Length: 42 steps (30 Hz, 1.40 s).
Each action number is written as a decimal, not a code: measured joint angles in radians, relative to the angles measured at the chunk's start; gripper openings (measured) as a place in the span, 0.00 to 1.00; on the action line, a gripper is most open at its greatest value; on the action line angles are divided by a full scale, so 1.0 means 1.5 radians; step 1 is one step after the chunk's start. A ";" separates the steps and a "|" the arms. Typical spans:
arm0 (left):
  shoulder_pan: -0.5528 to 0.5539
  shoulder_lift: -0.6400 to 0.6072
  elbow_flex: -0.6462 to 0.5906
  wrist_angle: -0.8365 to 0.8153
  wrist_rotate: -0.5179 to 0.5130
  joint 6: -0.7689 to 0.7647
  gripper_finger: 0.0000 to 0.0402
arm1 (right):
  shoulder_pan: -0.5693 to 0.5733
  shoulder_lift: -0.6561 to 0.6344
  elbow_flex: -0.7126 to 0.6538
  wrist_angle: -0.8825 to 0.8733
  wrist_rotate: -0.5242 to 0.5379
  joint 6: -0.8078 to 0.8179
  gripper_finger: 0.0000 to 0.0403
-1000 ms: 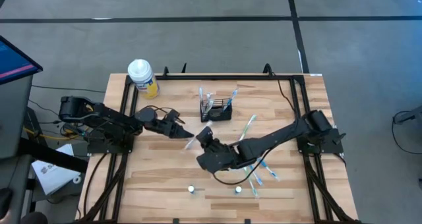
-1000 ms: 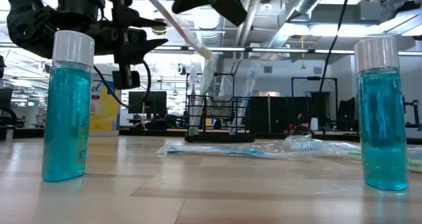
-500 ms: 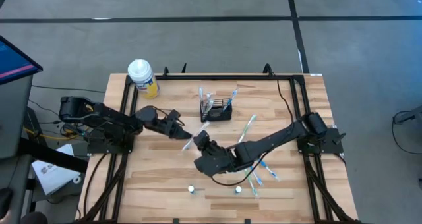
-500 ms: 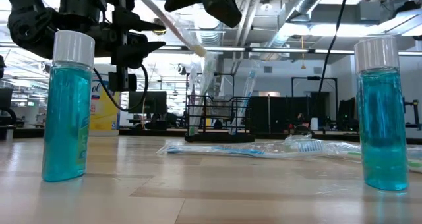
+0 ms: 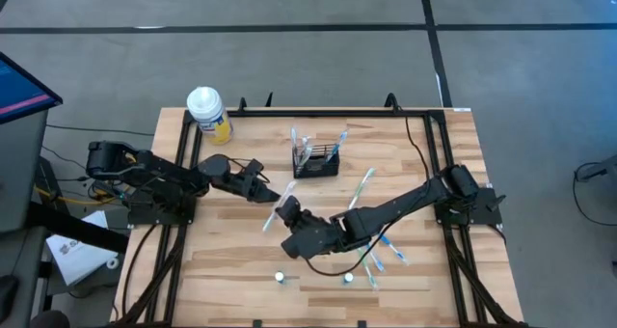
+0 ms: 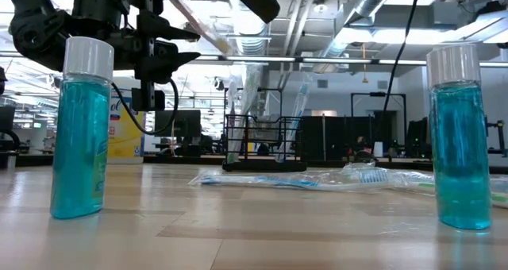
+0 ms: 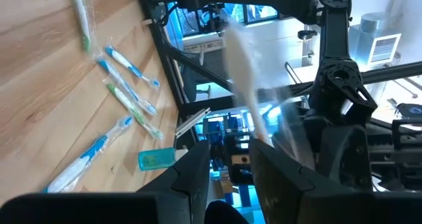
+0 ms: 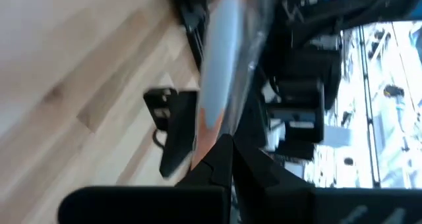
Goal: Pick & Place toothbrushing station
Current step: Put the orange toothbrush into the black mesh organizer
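Black wire mesh marked the toothbrushing station (image 5: 317, 159), which sat toward the far middle of the wooden surface (image 5: 231, 260) in the high view, wrapped brushes standing in it. The left gripper (image 5: 268, 190) reached in from the left, the right gripper (image 5: 288, 210) met it mid-surface, and a wrapped toothbrush (image 5: 276, 211) lay between them. A white-capped yellow bottle (image 5: 209, 113) stood at the far left corner; loose toothbrushes (image 5: 378, 249) lay to the right.

Low view: the station (image 6: 264, 143) stood well back, behind two blue bottles (image 6: 80, 127), both arms high above.

Left wrist view: the left jaws were spread, a wrapped toothbrush (image 7: 245, 92) beyond them.

Right wrist view: the right jaws pinched the wrapped toothbrush (image 8: 221, 72).
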 joint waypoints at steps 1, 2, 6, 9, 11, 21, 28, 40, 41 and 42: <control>0.000 0.000 0.000 0.000 0.000 0.000 0.26 | 0.000 0.000 0.000 0.005 -0.001 -0.002 0.00; 0.000 0.000 0.000 0.000 0.000 0.000 0.26 | 0.000 0.000 0.000 0.010 -0.004 -0.004 0.00; 0.005 0.000 0.000 0.000 -0.002 0.000 0.26 | -0.001 0.000 0.000 0.010 -0.023 -0.001 0.00; 0.008 0.000 0.000 0.001 -0.004 0.000 0.26 | -0.004 0.000 -0.002 0.005 -0.027 0.004 0.00; 0.008 0.000 0.000 0.000 -0.003 0.000 0.26 | -0.006 0.000 -0.003 -0.002 -0.035 0.017 0.00; 0.019 0.000 0.000 0.001 0.018 0.000 0.26 | -0.014 0.000 -0.003 -0.026 -0.035 0.040 0.00; 0.031 0.000 0.000 0.002 0.030 0.000 0.26 | -0.015 0.000 -0.003 -0.048 -0.035 0.066 0.00; 0.029 0.000 0.000 0.001 0.035 0.000 0.26 | -0.025 0.000 -0.003 -0.028 -0.046 0.038 0.00; 0.029 0.000 0.000 0.001 0.035 0.000 0.26 | -0.027 0.000 -0.003 -0.026 -0.061 0.038 0.00; 0.029 0.000 0.000 0.001 0.035 0.000 0.26 | -0.027 0.000 -0.003 -0.023 -0.075 0.037 0.00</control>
